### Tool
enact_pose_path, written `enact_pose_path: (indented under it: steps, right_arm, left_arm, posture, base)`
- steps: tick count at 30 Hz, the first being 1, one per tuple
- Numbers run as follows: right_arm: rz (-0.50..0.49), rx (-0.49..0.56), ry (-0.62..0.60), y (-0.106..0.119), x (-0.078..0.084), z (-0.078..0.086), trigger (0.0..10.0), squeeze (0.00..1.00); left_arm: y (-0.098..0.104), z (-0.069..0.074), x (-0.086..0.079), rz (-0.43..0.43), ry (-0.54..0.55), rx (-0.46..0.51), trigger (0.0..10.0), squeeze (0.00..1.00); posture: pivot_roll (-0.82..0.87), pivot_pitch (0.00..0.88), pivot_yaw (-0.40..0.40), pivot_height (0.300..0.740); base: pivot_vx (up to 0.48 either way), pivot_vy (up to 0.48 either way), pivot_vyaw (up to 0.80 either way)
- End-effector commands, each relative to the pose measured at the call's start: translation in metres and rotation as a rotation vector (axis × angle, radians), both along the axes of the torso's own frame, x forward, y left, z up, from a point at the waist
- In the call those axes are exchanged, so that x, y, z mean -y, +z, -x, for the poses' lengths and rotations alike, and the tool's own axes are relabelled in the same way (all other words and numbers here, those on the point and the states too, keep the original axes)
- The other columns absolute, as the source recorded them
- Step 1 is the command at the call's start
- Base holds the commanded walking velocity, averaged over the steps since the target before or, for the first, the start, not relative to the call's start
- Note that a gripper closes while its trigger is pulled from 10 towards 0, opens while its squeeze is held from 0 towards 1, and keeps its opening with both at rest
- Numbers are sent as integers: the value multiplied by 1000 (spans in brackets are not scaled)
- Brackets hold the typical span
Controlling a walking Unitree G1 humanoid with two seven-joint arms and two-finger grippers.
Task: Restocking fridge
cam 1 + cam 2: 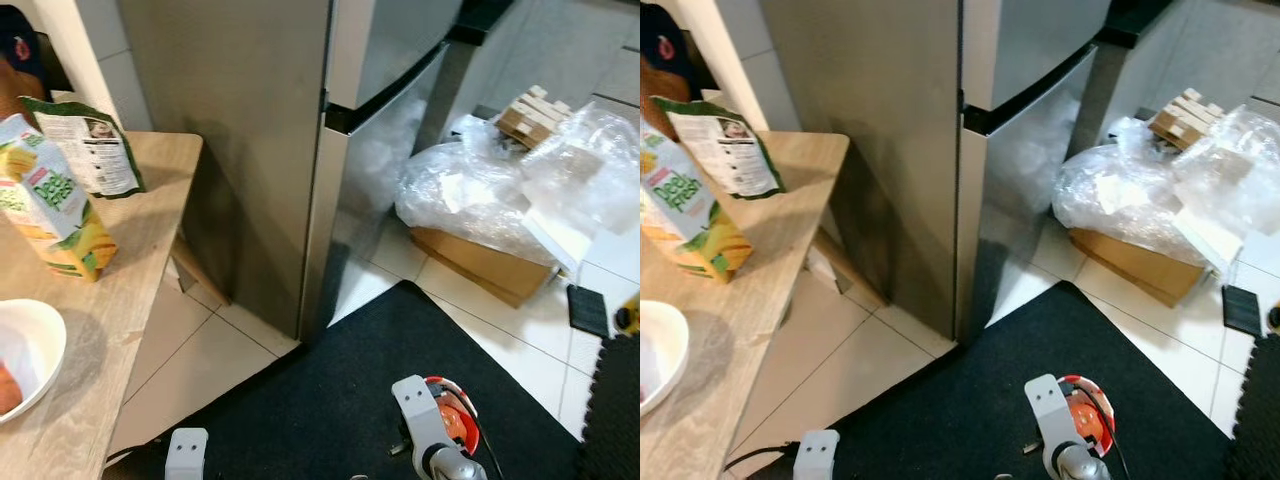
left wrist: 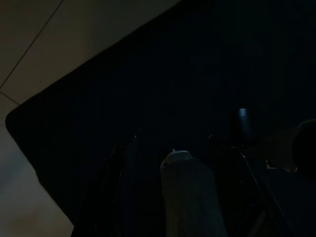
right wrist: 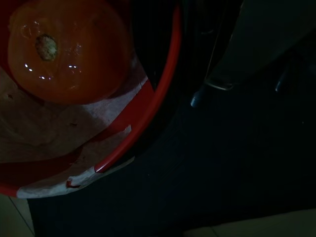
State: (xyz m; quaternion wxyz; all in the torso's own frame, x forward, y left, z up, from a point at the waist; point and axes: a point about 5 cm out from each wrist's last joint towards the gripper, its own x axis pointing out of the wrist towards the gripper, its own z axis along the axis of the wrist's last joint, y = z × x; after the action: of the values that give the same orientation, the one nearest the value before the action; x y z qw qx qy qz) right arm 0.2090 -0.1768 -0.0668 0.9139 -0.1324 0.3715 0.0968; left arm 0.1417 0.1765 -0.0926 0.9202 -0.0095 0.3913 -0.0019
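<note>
Stainless-steel fridge [image 1: 270, 150] stands shut ahead of me; to its right lie a plastic-wrapped cardboard box [image 1: 480, 262] and wooden blocks [image 1: 535, 115], and on the wooden table [image 1: 120, 290] at my left a juice carton [image 1: 45, 205], a green pouch [image 1: 90, 145] and, at its near edge, a white bowl [image 1: 30, 345]. Right gripper [image 1: 1065, 455] hangs low over the black mat [image 1: 350, 380] with a red bowl [image 3: 148, 113] holding a tomato [image 3: 66, 49] right against it; I cannot tell its finger spread. Left gripper [image 2: 190, 192] hangs idle over the same mat, too dark to judge.
</note>
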Motion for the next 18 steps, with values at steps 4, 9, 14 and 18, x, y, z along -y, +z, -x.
enact_pose_path:
  steps: [4,9,14,18]
  right_arm:
    - [24,-18,-52,-4,12,10,10000,0]
    - [13,-7,-107,-5,19,14,10000,0]
    - [29,-23,-80,-7,18,17,10000,0]
    - [13,12,-105,-2,17,9,10000,0]
  left_arm:
    - [-5,19,3,13,-21,-13,10000,0]
    - [-6,24,3,26,-41,-18,10000,0]
    - [-7,29,-5,19,23,-37,10000,0]
    - [15,-31,-24,-3,-19,64,10000,0]
  posture:
    - [-107,71,-6,740]
    - [-122,63,3,740]
    - [-135,80,18,740]
    - [-133,83,14,740]
  base:
    - [0,-375,0]
    - [0,-300,0]
    - [0,0,0]
    - [0,0,0]
